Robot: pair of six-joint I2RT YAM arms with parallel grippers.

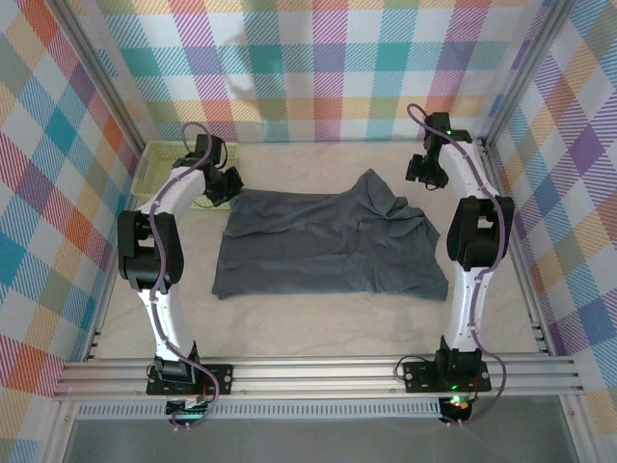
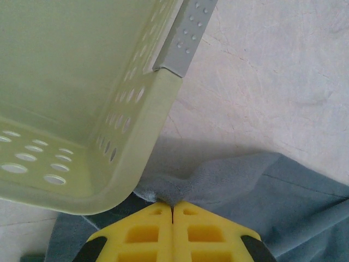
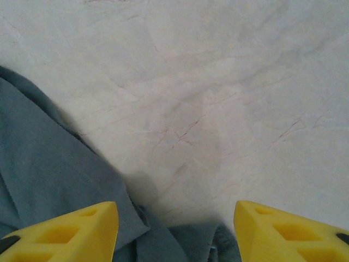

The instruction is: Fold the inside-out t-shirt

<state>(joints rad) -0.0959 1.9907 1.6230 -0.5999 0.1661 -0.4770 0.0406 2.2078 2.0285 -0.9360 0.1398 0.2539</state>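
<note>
The slate blue-grey inside-out t-shirt [image 1: 323, 241] lies spread on the table between the arms, its far right part bunched into a peak. My left gripper [image 1: 224, 189] is at the shirt's far left corner, beside the green basket. In the left wrist view its yellow fingers [image 2: 173, 210] are pressed together with a fold of the shirt [image 2: 180, 188] pinched at their tips. My right gripper [image 1: 421, 172] hangs above the shirt's far right edge. Seen from the right wrist, it [image 3: 175, 218] is open, with nothing between the fingers and shirt cloth [image 3: 49, 164] below it on the left.
A pale yellow-green mesh basket [image 1: 159, 166] stands at the far left corner, its rim [image 2: 147, 131] close to my left fingers. Checked walls and metal frame rails close the table on three sides. Bare pale table surface [image 3: 218, 98] lies beyond the shirt's far edge.
</note>
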